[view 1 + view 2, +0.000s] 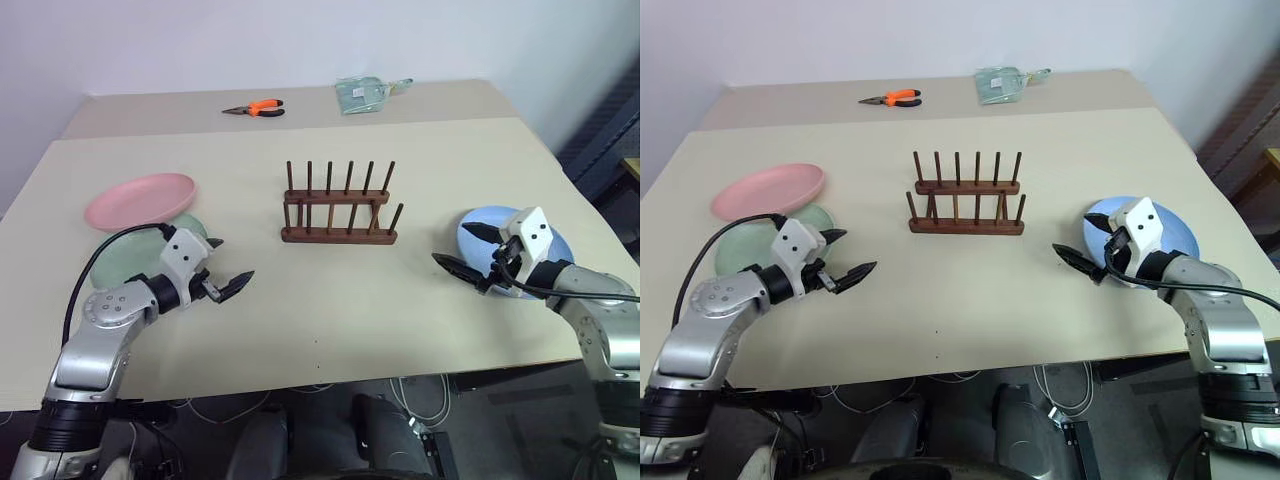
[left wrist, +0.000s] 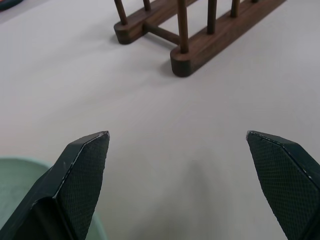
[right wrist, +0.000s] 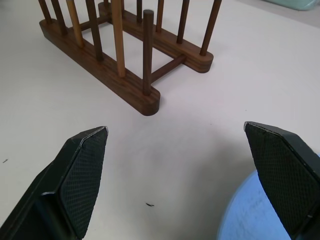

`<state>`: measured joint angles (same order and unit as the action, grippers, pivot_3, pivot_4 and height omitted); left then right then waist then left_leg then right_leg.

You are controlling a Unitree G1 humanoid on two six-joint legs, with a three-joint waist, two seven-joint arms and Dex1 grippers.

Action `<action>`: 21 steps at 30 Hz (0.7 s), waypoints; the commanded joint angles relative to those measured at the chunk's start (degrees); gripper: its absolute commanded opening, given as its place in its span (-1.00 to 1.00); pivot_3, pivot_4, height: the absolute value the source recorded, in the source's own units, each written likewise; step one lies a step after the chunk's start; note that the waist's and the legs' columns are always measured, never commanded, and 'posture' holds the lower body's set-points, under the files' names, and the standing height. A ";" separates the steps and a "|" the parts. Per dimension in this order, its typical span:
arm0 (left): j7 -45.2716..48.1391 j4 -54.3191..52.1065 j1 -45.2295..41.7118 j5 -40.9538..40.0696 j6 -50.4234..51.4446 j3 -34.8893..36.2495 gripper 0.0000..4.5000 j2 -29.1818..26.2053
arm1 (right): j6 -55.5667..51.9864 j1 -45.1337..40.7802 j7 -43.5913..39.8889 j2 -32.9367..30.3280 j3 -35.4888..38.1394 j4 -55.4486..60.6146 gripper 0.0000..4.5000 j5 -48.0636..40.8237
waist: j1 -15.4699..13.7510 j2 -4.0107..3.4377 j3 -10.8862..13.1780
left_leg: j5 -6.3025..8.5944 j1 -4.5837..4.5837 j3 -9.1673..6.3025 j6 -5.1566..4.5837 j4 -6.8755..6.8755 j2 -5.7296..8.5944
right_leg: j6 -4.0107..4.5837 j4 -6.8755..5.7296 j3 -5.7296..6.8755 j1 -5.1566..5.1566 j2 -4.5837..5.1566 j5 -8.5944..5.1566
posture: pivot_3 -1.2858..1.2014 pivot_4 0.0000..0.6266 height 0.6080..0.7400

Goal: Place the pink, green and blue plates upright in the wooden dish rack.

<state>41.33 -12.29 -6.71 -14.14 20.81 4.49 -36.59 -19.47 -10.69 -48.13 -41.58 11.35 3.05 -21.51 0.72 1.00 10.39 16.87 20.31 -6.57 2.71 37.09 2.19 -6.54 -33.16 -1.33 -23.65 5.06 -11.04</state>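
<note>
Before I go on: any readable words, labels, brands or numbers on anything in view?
None can be read.
Clear plastic packet at the table's far edge: any print is too small to make out.
Orange-handled pliers, dark wooden dish rack, pink, green and blue round plates: no markings visible.

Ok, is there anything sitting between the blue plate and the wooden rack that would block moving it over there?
Nothing visible does. The table is bare between the blue plate and the wooden rack. The open right tool hangs at the plate's near left edge, holding nothing.
</note>
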 commanded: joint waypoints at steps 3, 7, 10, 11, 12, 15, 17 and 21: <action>-1.31 -2.44 -1.18 0.63 0.44 -1.49 1.00 0.92 | 2.09 -2.02 -0.01 0.08 -0.01 -0.41 0.99 0.73 | -0.04 0.01 0.00 | 0.00 0.00 -0.01 0.00 0.00 0.00 | 0.00 0.00 0.00 0.00 0.00 0.00 | 0.03 -0.52 1.00; -1.79 -1.51 -2.91 1.34 0.50 -2.49 1.00 1.34 | -0.26 -3.15 -1.60 0.32 -1.19 0.14 0.99 -1.19 | -0.06 0.01 0.00 | 0.00 0.00 -0.01 0.00 0.00 0.00 | 0.01 0.00 0.00 0.00 0.00 0.01 | 0.03 -0.52 1.00; -1.23 3.08 -7.16 1.77 0.99 -3.88 1.00 1.67 | -3.56 -2.41 -3.58 0.05 -2.32 3.12 0.99 -3.56 | -0.18 0.01 0.00 | 0.00 0.00 -0.02 0.00 0.03 0.01 | 0.03 -0.01 0.00 0.02 0.00 0.02 | 0.03 -0.52 1.00; -0.65 5.07 -8.80 1.57 1.01 -4.22 1.00 1.89 | -3.64 -2.08 -3.46 0.16 -2.61 4.01 0.99 -3.44 | -0.21 0.01 0.00 | 0.00 0.00 -0.02 0.00 0.03 0.02 | 0.04 -0.01 0.01 0.02 -0.01 0.03 | 0.03 -0.52 1.00; 0.73 7.59 -10.69 1.60 0.32 -5.02 1.00 2.00 | -3.15 -1.94 -2.34 0.70 -2.84 4.58 0.99 -2.62 | -0.14 0.01 0.00 | 0.00 -0.02 -0.02 0.00 0.03 0.02 | 0.05 -0.04 0.01 0.03 -0.01 0.04 | 0.03 -0.52 1.00; 5.75 17.89 -17.51 4.08 -3.87 -9.55 1.00 2.57 | -1.93 -1.05 0.89 2.25 -3.58 6.27 0.99 -0.41 | -0.06 0.02 -0.01 | 0.00 -0.02 -0.02 0.00 0.03 0.03 | -0.04 -0.04 0.01 0.03 -0.01 0.08 | 0.03 -0.52 1.00; 8.78 27.42 -23.08 6.66 -8.40 -12.66 1.00 3.81 | -2.10 0.09 2.77 3.33 -3.59 8.31 0.99 -0.03 | -0.26 0.02 -0.01 | -0.01 -0.01 -0.02 0.01 0.04 0.04 | -0.05 -0.04 0.02 0.03 -0.01 0.09 | 0.03 -0.52 1.00; 15.41 43.83 -32.01 8.85 -15.59 -15.84 1.00 6.67 | -4.19 3.09 5.74 4.52 -2.46 13.29 0.99 -0.70 | -0.14 0.05 -0.01 | -0.01 0.04 -0.02 0.00 0.06 0.07 | -0.03 0.01 0.01 0.01 -0.01 0.21 | 0.03 -0.52 1.00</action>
<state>54.32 27.63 -36.50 -6.50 9.03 -10.71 -30.06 -23.36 -7.90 -43.61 -37.11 7.30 13.07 -21.54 0.58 1.04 10.38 16.87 20.36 -6.58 2.71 37.15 2.26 -6.57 -33.15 -1.33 -23.64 5.06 -10.83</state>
